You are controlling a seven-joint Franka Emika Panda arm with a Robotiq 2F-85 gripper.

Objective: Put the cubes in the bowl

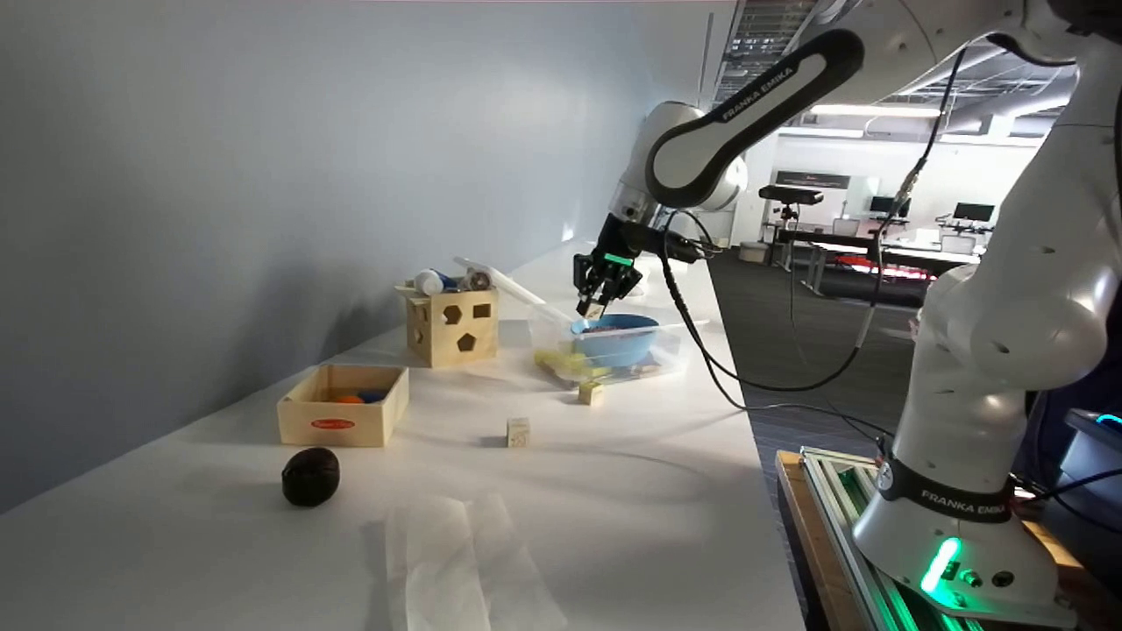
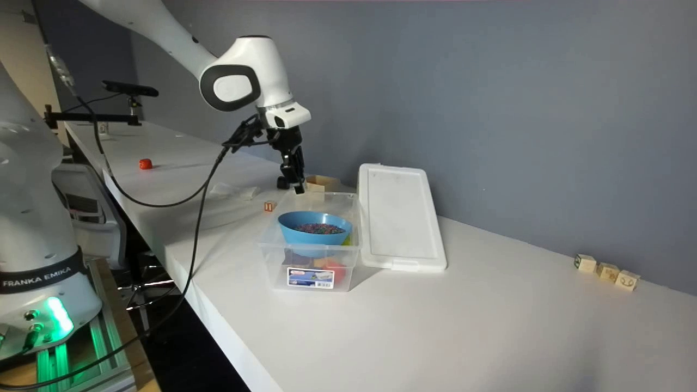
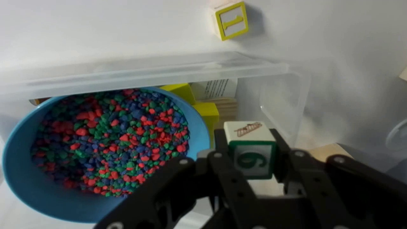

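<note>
My gripper [image 3: 249, 144] is shut on a beige cube [image 3: 253, 160] with a green-edged 6 in the wrist view. The gripper also shows above the bin in both exterior views [image 1: 596, 307] [image 2: 292, 188]. The light-blue bowl [image 3: 199, 133] lies left of the held cube, below it, and contains coloured gravel. It stands in the clear bin in both exterior views [image 1: 622, 349] [image 2: 305, 236]. A yellow-edged cube [image 3: 231, 20] lies outside the bin; two cubes [image 1: 591, 393] [image 1: 518, 432] lie on the table. Several more cubes [image 2: 607, 271] lie in a row by the wall.
The clear bin [image 2: 310, 272] has walls around the bowl and holds yellow pieces [image 3: 206, 111]. A white lid [image 2: 403, 218] leans beside it. The wooden holed box [image 1: 451, 329], tan tray [image 1: 302, 422] and a dark round object [image 1: 310, 477] stand farther along. A cable [image 1: 714, 350] hangs near the bin.
</note>
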